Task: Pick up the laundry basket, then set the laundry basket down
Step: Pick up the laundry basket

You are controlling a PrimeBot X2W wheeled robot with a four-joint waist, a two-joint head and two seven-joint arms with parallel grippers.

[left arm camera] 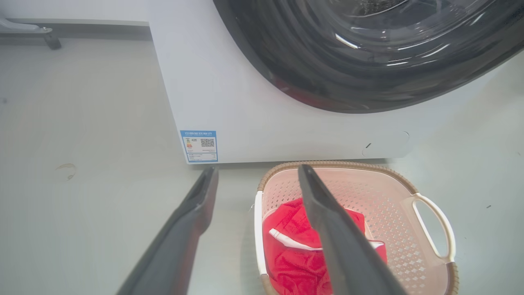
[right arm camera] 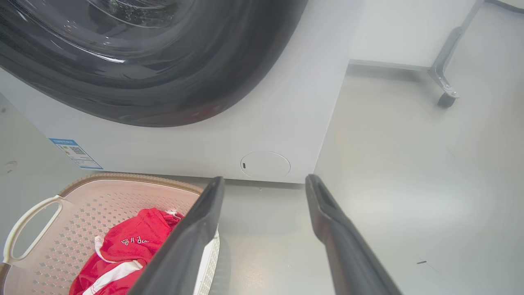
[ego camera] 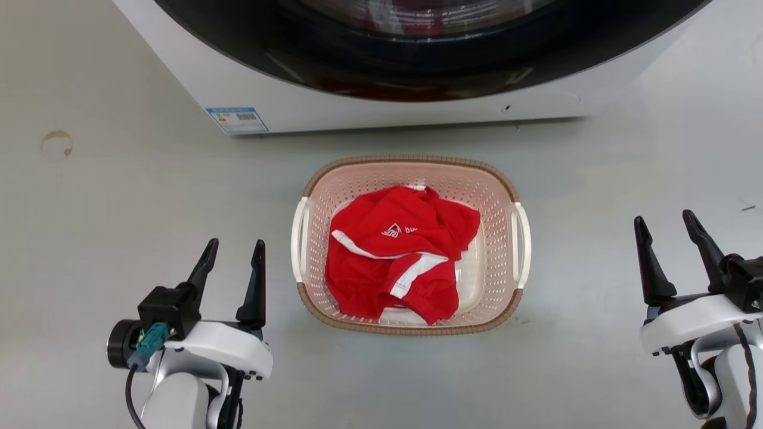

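Head view: the laundry basket (ego camera: 492, 256) stood on the grey floor (ego camera: 107, 226), just in front of the white washing machine (ego camera: 357, 110) and not touching it, centred below the dark round door (ego camera: 417, 53). A crumpled red garment (ego camera: 393, 250) with white stripes lay inside the basket. The basket's white handles faced left (ego camera: 298, 238) and right (ego camera: 524, 244). The left gripper (ego camera: 236, 244) was at the lower left, near the basket's left handle but apart from it, its fingers spread and holding nothing. The right gripper (ego camera: 664, 217) was at the lower right, well apart from the basket's right side, its fingers likewise released and empty. A blue label (ego camera: 237, 119) was fixed at the machine's lower left corner, and a faint ring mark (ego camera: 56, 145) was noted on the floor farther left. Left wrist view: the two dark fingers stood wide apart with floor and part of the basket showing between them. The basket lay at the lower right of that view, below the machine front, and one finger crossed in front of its far rim and the garment in the picture; contact could not be confirmed there. Right wrist view: the fingers were again parted, mostly over bare floor. The basket sat at the lower left, partly hidden behind one finger. A round cover (right arm camera: 265, 164) was seen low on the machine front, and a castor (right arm camera: 445, 99) on a metal leg stood at the upper right.
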